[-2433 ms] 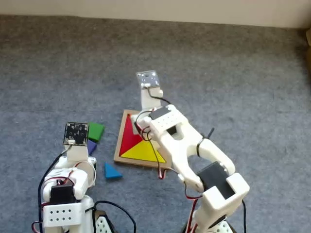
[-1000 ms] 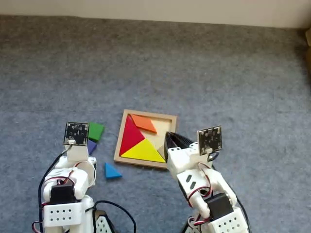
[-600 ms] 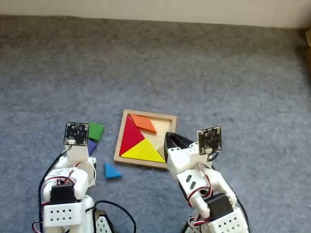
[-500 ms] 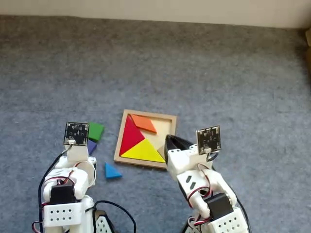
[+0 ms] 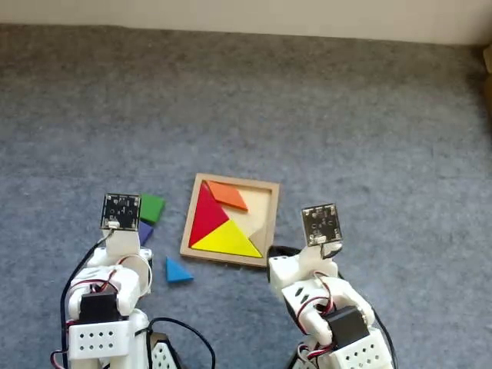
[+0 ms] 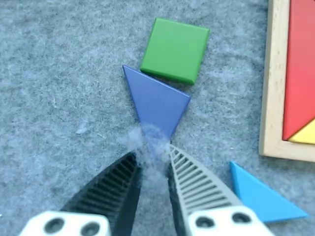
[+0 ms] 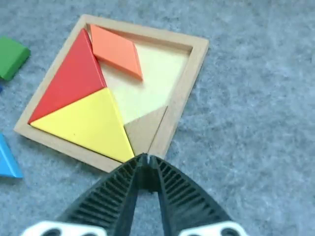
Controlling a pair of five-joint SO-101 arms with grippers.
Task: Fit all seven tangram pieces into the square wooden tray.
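Observation:
The square wooden tray [image 5: 187, 232] holds a red triangle [image 5: 204, 212], a yellow triangle [image 5: 225, 241] and an orange parallelogram [image 5: 228, 194]. A small wood-coloured triangle [image 7: 144, 130] lies at its near corner. Left of the tray on the carpet are a green square [image 6: 174, 49], a dark blue triangle [image 6: 157, 101] and a light blue triangle [image 6: 261, 196]. My left gripper [image 6: 151, 153] is slightly open, its tips at the dark blue triangle's point, holding nothing. My right gripper [image 7: 146, 160] is shut and empty, just outside the tray's near rim [image 7: 189, 83].
Grey carpet [image 5: 369, 138] covers the whole surface, with free room beyond and to the right of the tray. Both arm bases [image 5: 96, 323] stand at the near edge. The loose pieces cluster between the left arm and the tray.
The right arm pulled back from over the tray to just outside its near rim, leaving the orange parallelogram uncovered in the tray. The left arm has stayed still.

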